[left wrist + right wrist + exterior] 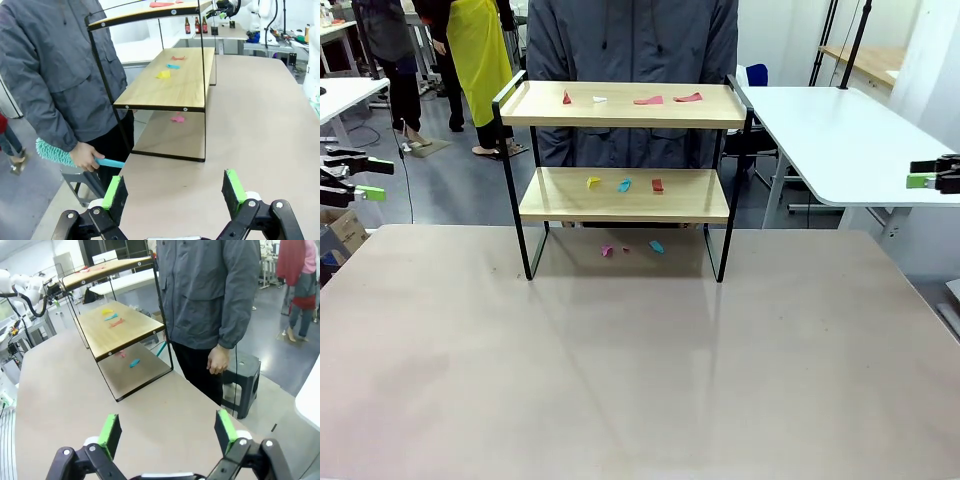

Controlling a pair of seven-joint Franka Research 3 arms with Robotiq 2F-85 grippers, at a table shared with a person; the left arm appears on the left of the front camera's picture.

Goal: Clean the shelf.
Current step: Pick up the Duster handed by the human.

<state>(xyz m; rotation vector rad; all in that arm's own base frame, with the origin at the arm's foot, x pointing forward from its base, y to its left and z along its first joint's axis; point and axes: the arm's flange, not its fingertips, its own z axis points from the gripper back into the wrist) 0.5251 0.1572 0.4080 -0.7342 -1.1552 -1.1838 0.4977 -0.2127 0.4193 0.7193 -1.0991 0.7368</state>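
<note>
Beige worktop point(620, 380) carries, at its far middle, the two-tier light-wood shelf point(690, 195) in a thin black metal frame; seemingly light and rigid, best gripped by a post. Jaws gape empty on the left hand point(375, 179) and right hand point(923, 173).

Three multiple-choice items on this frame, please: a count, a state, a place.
1. Scraps on the lower board of the shelf: A one; B three; C six.
2. The left gripper and right gripper are: A both open; B both shut; C left shut.
3. The duster is: A in the person's hand; B on the lower board; C in the left gripper.
Key: B, yellow, blue and red pieces lie there; A, each one's pads stand wide apart; A, the hand grips its handle.
</note>
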